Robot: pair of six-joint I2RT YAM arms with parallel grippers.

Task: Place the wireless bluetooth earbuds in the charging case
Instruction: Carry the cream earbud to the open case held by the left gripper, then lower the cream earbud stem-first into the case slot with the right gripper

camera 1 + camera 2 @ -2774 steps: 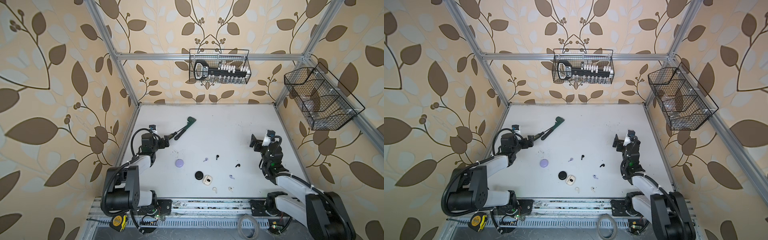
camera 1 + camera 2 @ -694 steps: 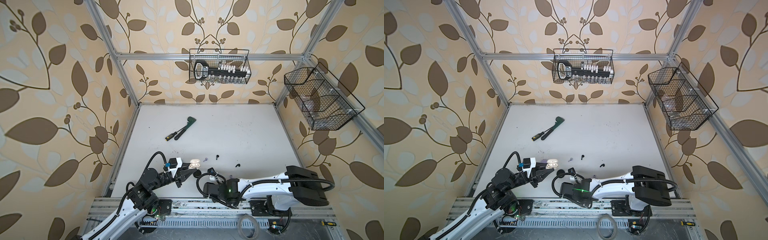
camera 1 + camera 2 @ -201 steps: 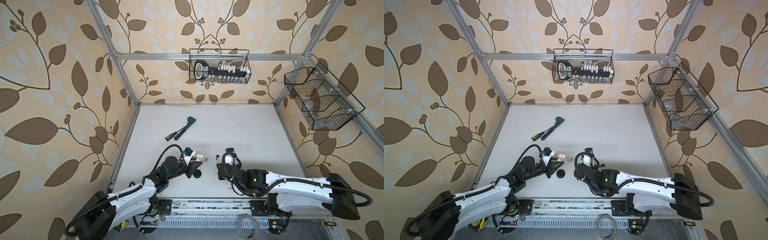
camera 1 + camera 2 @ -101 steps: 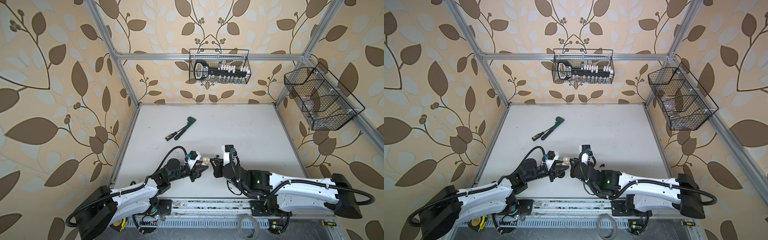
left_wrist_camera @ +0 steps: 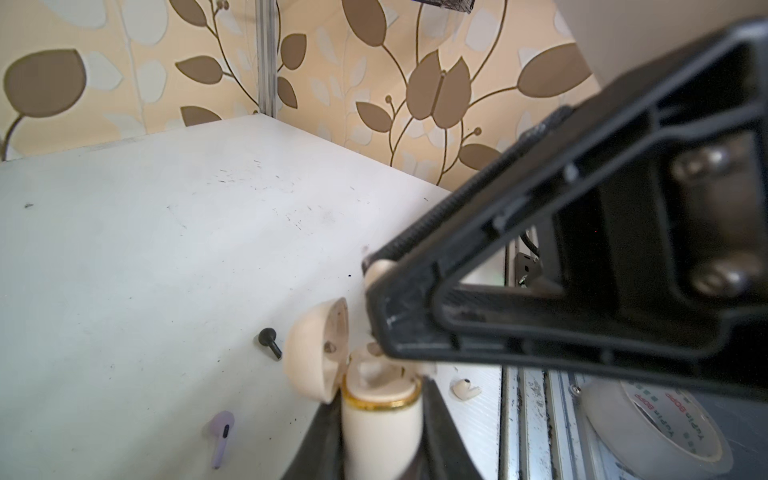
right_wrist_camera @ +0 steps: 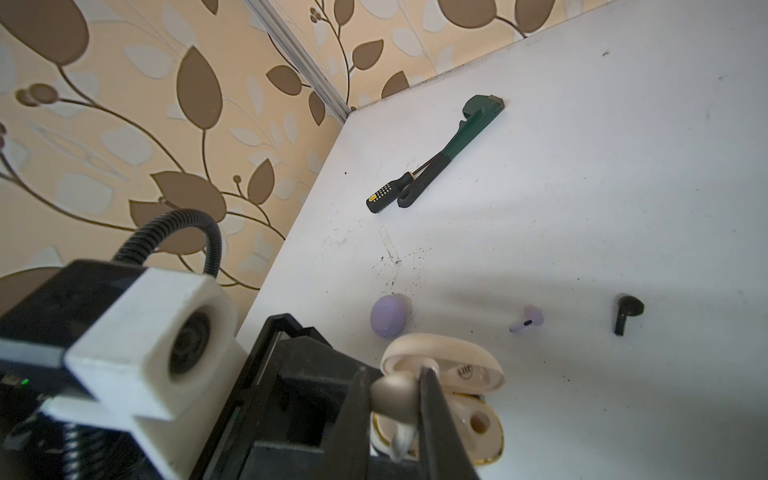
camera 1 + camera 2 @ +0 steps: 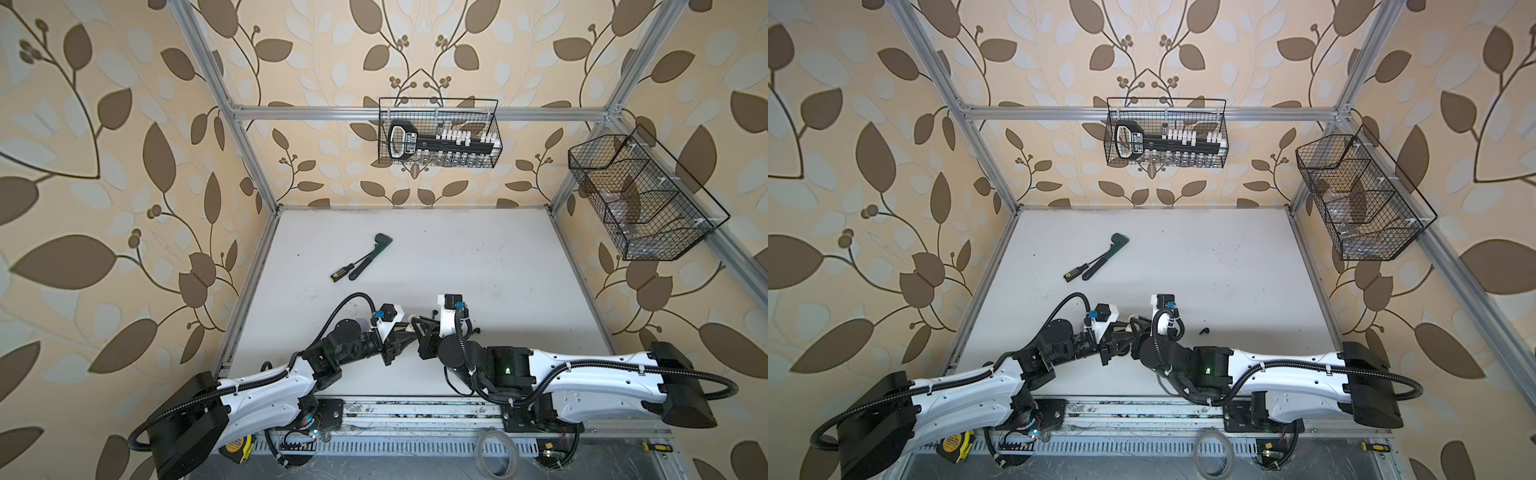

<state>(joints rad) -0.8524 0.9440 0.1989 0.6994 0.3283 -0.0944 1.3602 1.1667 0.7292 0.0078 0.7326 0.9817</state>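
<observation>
Right wrist, right end effector (image 6: pixel 392 376) pinching earbud (image 6: pixel 395 395) over case (image 6: pixel 482 424)

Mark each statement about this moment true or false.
1. The left end effector grips the cream charging case with its lid open. True.
2. The right end effector is open and empty. False: it is shut on a cream earbud, held right by the open case.
3. The lavender case lies with its lid open. False: it is closed.
4. A black earbud lies loose on the table. True.
5. The green wrench sits in a wire basket. False: it lies on the table beside a screwdriver.
</observation>
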